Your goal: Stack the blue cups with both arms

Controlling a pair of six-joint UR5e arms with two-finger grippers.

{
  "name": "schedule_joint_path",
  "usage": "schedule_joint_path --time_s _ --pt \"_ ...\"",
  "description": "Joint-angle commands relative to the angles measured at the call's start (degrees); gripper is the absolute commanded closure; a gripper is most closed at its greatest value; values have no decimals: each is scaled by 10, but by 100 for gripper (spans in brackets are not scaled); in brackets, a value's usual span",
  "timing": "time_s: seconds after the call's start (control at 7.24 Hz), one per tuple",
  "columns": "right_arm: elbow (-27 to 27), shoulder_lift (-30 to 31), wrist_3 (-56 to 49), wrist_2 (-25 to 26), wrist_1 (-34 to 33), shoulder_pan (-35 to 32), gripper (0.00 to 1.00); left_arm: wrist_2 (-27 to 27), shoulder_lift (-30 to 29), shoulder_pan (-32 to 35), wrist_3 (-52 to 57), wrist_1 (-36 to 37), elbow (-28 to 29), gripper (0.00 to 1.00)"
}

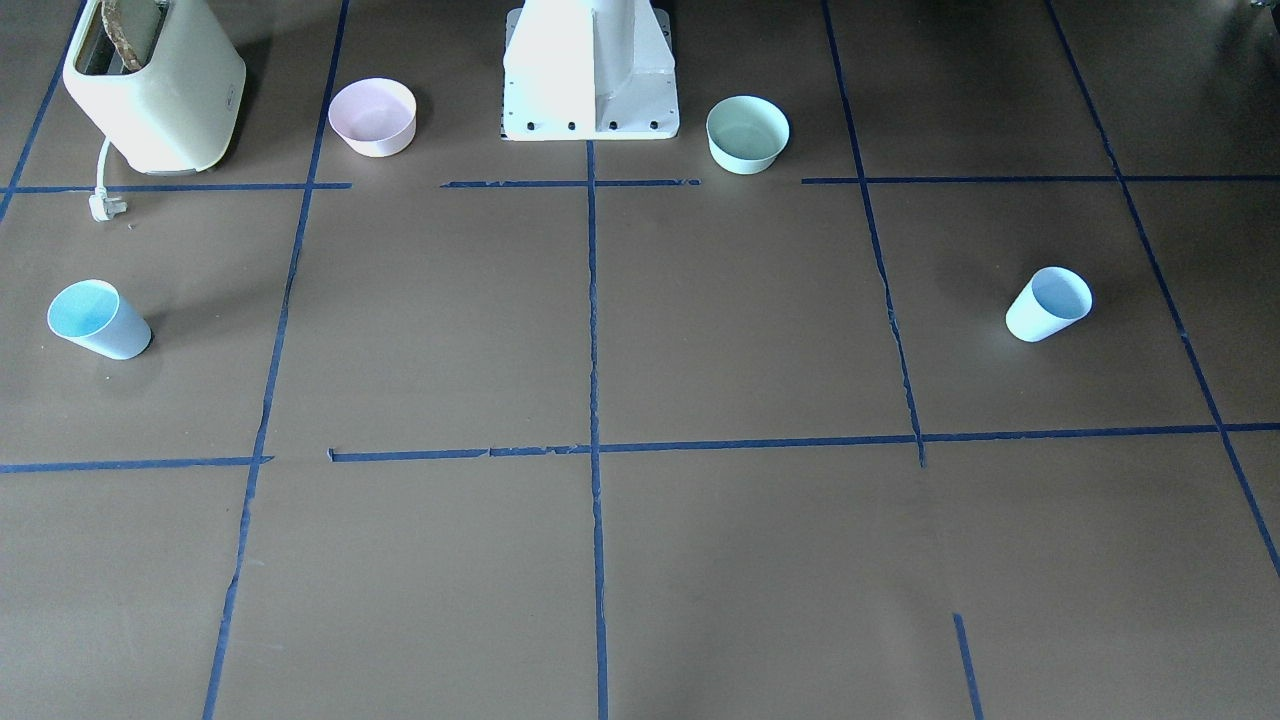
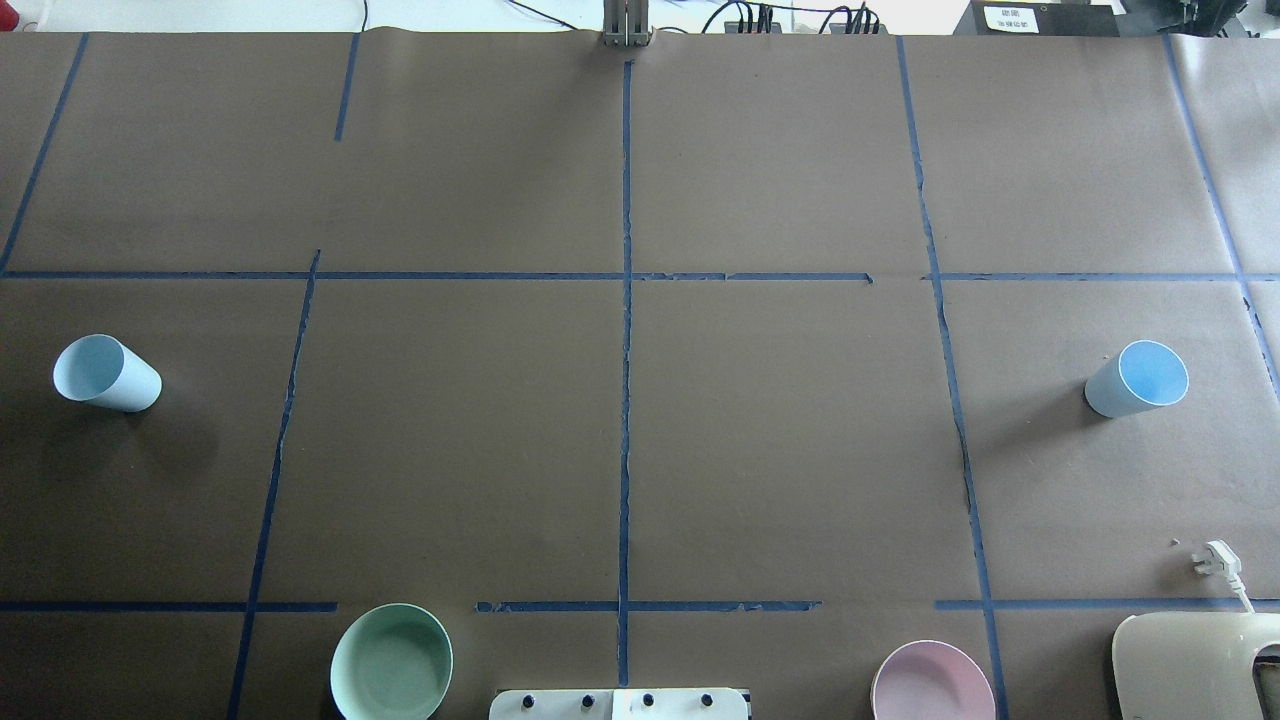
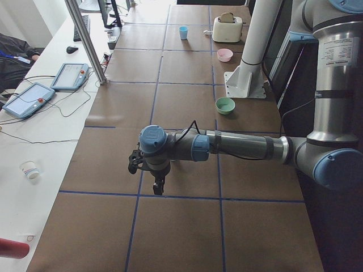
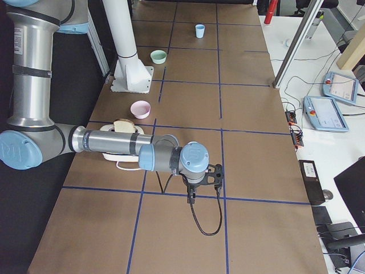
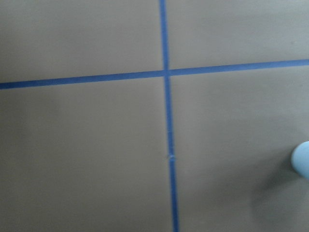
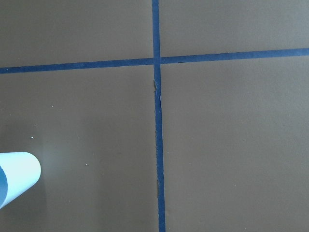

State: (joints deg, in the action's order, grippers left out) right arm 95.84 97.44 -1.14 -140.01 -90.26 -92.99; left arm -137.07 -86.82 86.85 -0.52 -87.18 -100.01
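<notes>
Cup at left (image 2: 105, 373) and cup at right (image 2: 1138, 378) stand well apart; left hand (image 3: 157, 186), right hand (image 4: 191, 197): cannot tell if parted

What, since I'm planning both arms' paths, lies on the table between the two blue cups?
In the overhead view, only brown table cover and blue tape lines lie between the left cup and right cup.

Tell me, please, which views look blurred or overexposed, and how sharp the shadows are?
Left wrist view: soft focus, the tape cross fuzzy, the left cup a pale blob. Right wrist view: crisper, the right cup clear-edged. Front-facing view: the white pedestal is blown out. Overhead view: sharp, with faint, diffuse cup shadows.
</notes>
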Motion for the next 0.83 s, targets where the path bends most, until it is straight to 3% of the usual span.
schedule_joint_path --time_s 0.0,0.28,0.69 --pt "2 -1 0 0 0 0 0 -7 2 -95 -204 -83 -55 0" --pt "1 -2 0 1 1 0 0 5 7 -159 -305 -175 -28 0" --pt "1 -2 0 1 0 -1 0 16 7 -206 -418 -346 59 0"
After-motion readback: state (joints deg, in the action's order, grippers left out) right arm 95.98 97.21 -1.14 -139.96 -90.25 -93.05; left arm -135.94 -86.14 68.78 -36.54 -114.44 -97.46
